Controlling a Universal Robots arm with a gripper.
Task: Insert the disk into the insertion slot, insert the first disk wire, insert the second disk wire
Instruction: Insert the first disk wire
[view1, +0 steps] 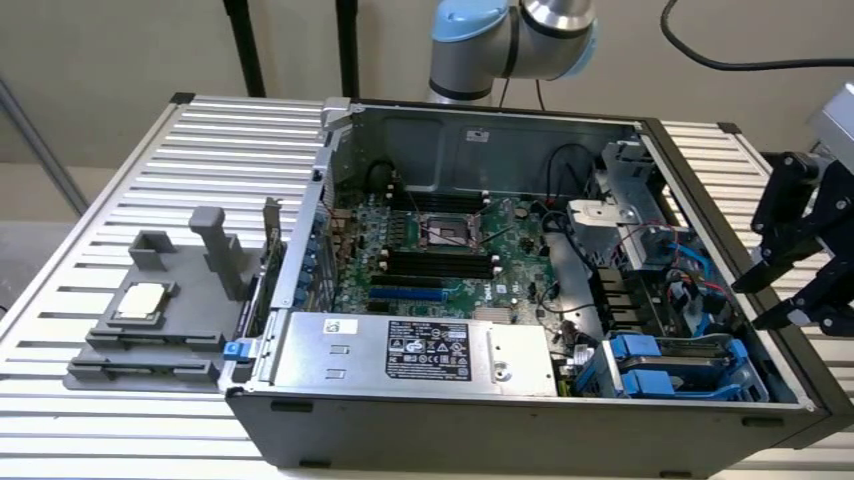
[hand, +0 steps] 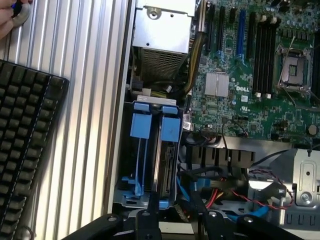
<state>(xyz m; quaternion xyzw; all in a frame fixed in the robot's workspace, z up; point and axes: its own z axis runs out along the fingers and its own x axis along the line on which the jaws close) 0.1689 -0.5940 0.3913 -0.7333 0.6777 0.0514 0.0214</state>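
The insertion slot (view1: 683, 368), a grey drive cage with blue tabs, sits in the front corner of the open computer case on the exterior view's right. In the wrist view the insertion slot (hand: 131, 165) holds the disk (hand: 167, 165) on edge in one bay, under a blue tab (hand: 170, 124). Loose blue, red and yellow wires (hand: 216, 189) lie beside the cage. My gripper (view1: 757, 303) hangs above the case's wall on the exterior view's right, a little above and beside the cage. Its black fingers (hand: 146, 225) stand apart, open, with nothing between them.
A silver power-supply box (view1: 414, 350) fills the case's front, with the motherboard (view1: 441, 250) behind it. A grey fixture holding a chip (view1: 144, 305) stands on the slatted table (view1: 120, 180). A keyboard (hand: 20, 145) and a person's hand (hand: 10, 17) are near the case.
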